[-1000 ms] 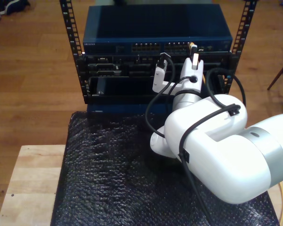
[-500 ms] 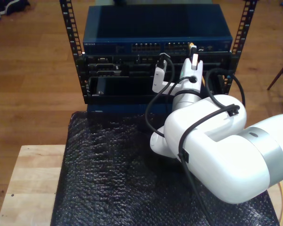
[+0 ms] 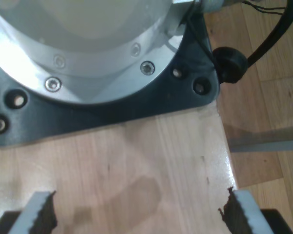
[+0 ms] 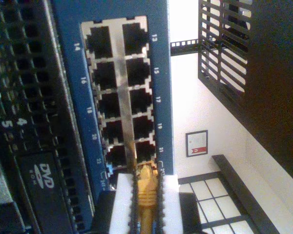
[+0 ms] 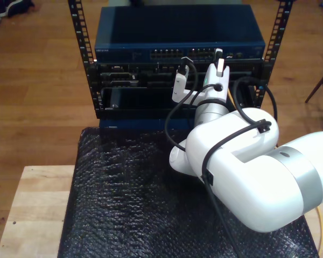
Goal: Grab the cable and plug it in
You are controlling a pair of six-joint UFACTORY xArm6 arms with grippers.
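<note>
Cable: yellow boot clamped between the white pads of my second gripper, plug tip at the lowest ports of the blue switch; whether seated cannot be told; its length hidden. My first gripper: jaws wide, nothing held, over the wooden bench beside a black base plate, fingertips cut off.

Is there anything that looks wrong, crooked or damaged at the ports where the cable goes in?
Nothing stands out. My second gripper holds the cable straight, its plug at the end of the port block on the blue switch. The open ports look undamaged.
</note>
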